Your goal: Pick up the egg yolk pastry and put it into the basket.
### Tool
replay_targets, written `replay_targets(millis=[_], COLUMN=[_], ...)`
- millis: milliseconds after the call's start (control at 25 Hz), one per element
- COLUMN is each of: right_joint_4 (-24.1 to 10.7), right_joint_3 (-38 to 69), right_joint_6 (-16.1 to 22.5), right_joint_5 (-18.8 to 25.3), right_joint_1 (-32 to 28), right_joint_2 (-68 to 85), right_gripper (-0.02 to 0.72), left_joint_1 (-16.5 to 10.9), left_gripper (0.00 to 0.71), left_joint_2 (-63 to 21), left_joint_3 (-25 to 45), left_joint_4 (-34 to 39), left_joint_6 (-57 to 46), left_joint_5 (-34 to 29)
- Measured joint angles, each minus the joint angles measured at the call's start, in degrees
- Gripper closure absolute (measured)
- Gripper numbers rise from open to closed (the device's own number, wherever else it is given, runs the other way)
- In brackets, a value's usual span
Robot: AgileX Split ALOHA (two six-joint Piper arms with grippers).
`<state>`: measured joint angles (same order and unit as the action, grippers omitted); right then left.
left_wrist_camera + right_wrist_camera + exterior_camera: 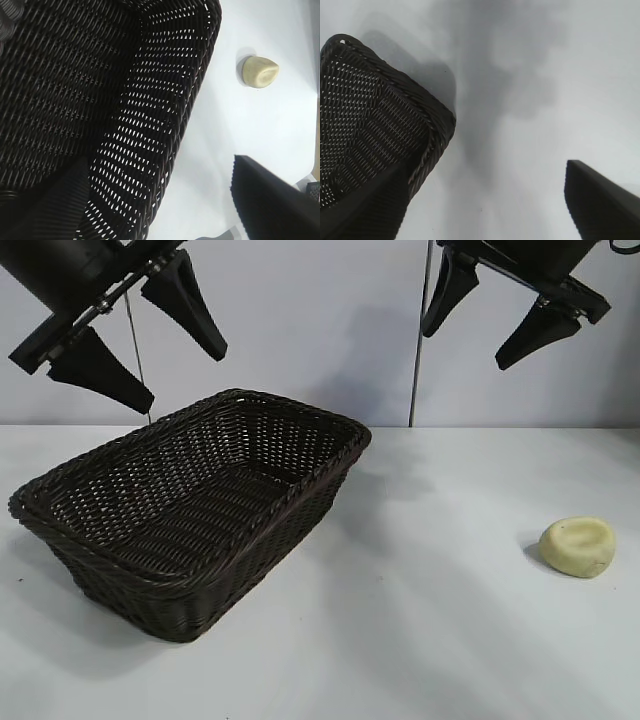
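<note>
On the white surface [420,640] the egg yolk pastry [578,546] lies alone, a pale yellow puck with a dimpled top, below the right pincer [508,322] and a little outward of it, well apart from it and from the left pincer [170,348]. Neither pincer touches it. Beside it, toward the left arm, stands the basket [300,495], dark brown wicker with sloping sides and a braided rim; it holds nothing, and a clear stretch of surface separates it from the pastry.

Above the basket's far left rim hangs the left pincer, tilted downward, its two black fingers [100,368] spread wide with nothing between them. In the left wrist view the basket [165,125] fills the field beneath this pincer [160,200], and the pastry [259,71] lies beyond the basket's rim on bare surface [270,130].

Farther right, at a similar height, hangs the right pincer, likewise tilted downward, fingers [538,332] parted wide and empty. In its wrist view one corner of the basket [427,115] lies to one side below this pincer [485,200]; the rest is bare surface [535,75]. The pastry does not appear in that view.

Behind both arms stands a plain pale wall [320,330].
</note>
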<state>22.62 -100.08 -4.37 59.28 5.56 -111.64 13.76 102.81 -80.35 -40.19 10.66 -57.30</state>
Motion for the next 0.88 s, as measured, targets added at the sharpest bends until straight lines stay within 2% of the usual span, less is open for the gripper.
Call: replay_targets(millis=[880], right_joint_4=[-0.2], right_joint_3=[0.0], right_joint_6=[0.0], right_joint_5=[1.0], right_joint_1=[0.0], right_joint_2=[0.0], right_gripper=[0.092], left_joint_1=[0.0], left_gripper=[0.142], left_joint_2=[0.0], left_joint_3=[0.0], left_joint_4=[-1.7], left_joint_6=[0.0], left_joint_5=[1.5])
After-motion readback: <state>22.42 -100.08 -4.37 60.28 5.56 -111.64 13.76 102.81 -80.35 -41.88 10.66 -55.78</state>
